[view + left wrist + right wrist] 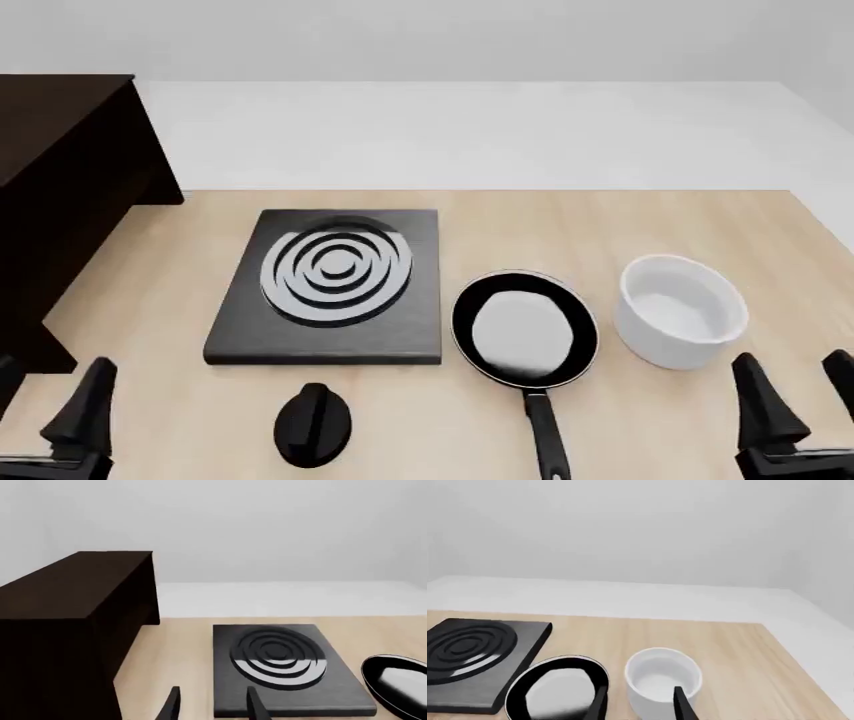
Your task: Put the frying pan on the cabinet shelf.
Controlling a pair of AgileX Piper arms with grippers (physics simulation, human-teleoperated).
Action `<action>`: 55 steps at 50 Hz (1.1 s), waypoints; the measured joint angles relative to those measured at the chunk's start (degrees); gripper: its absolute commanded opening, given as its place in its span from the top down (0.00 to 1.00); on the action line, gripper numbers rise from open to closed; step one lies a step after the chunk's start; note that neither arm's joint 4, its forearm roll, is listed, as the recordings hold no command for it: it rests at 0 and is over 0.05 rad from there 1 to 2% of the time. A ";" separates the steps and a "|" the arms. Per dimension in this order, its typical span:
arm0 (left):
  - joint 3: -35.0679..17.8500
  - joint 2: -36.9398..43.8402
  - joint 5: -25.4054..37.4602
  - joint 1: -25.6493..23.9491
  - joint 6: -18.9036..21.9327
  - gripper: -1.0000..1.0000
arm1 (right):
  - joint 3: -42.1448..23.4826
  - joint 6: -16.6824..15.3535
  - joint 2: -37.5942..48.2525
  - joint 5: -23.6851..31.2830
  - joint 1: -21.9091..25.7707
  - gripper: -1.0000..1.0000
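Note:
The frying pan (523, 328), black with a pale grey inside, lies on the table right of the middle, its slim handle (545, 435) pointing toward me. It also shows in both wrist views, as the pan (397, 682) and the pan (557, 690). The very dark brown cabinet (67, 180) stands at the far left, seen closer as the cabinet (67, 610). Only its top and outer faces show, so its shelf is hidden. My left gripper (47, 390) is open at the near left edge. At the near right, my right gripper (798, 380) is open in front of the bowl. Neither holds anything.
A black hob plate (334, 285) with silver rings lies between cabinet and pan. A small black knob (314, 425) sits in front of it. A deep white bowl (681, 310) stands just right of the pan. The table's far edge meets a white floor.

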 measured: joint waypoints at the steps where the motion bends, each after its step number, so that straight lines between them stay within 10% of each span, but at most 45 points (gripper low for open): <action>1: -0.30 0.02 0.24 -0.09 -0.19 0.00 | -0.17 0.19 -0.24 0.40 -0.19 0.00; 35: -19.53 4.08 16.82 -2.39 -3.85 0.00 | -20.38 6.43 1.11 23.21 0.34 0.00; 55: -25.46 8.36 21.36 -4.68 -4.77 0.00 | -37.85 2.68 12.12 42.04 10.62 0.00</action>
